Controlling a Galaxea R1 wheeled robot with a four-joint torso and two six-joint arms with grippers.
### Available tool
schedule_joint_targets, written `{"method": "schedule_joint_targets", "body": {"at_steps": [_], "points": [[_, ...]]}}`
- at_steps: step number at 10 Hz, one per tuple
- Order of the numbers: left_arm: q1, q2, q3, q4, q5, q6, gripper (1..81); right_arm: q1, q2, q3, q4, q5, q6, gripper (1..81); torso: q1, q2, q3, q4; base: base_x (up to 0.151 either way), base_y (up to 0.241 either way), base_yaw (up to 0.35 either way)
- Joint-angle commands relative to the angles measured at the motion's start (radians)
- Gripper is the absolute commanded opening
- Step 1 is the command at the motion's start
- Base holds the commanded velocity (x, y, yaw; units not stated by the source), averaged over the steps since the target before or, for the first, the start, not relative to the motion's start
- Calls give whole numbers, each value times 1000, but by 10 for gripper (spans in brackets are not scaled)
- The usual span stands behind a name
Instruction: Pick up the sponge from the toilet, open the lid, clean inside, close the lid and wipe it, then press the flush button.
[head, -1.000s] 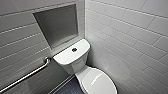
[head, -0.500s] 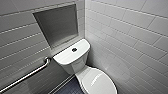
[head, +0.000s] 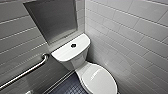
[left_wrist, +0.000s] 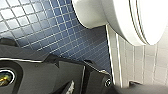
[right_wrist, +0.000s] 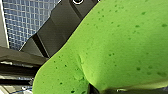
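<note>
Green sponge clamped in right gripper jaws, creased at the pinch, blue-tiled floor beyond. Left jaws: open or closed, cannot tell; past them, white toilet bowl over same floor. Lid down flat on bowl; dark flush button midway along cistern top, metal grab rail on wall beside.

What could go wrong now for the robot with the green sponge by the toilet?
1. The sponge covers much of the right wrist camera's sight, so that arm may misjudge the edge of the closed lid.
2. The left wrist sits low beside the toilet bowl and the tiled wall; it might bump either.
3. The grab bar juts from the wall on the left and could catch an arm.
</note>
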Motion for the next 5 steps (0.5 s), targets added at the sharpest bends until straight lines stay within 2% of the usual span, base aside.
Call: {"method": "schedule_joint_targets", "body": {"at_steps": [1,2,3,4,5], "points": [[-65,5,20,-7,63,-19,811,-30,-31,22,-25,-71,-4,10,0,0,1,0,0,0,0],[-78,30,19,-8,65,-22,811,-29,-31,22,-25,-71,-4,10,0,0,-3,-61,0,0,0],[-85,54,14,-8,65,-24,811,-27,-29,22,-25,-71,-6,10,0,0,-1,-68,0,0,0],[-93,76,2,-10,65,-24,811,-27,-29,21,-25,-71,-6,10,0,0,-1,-26,0,0,0],[-99,89,-9,-10,65,-24,811,-27,-26,18,-25,-71,-7,10,0,0,-1,-46,0,0,0]]}}
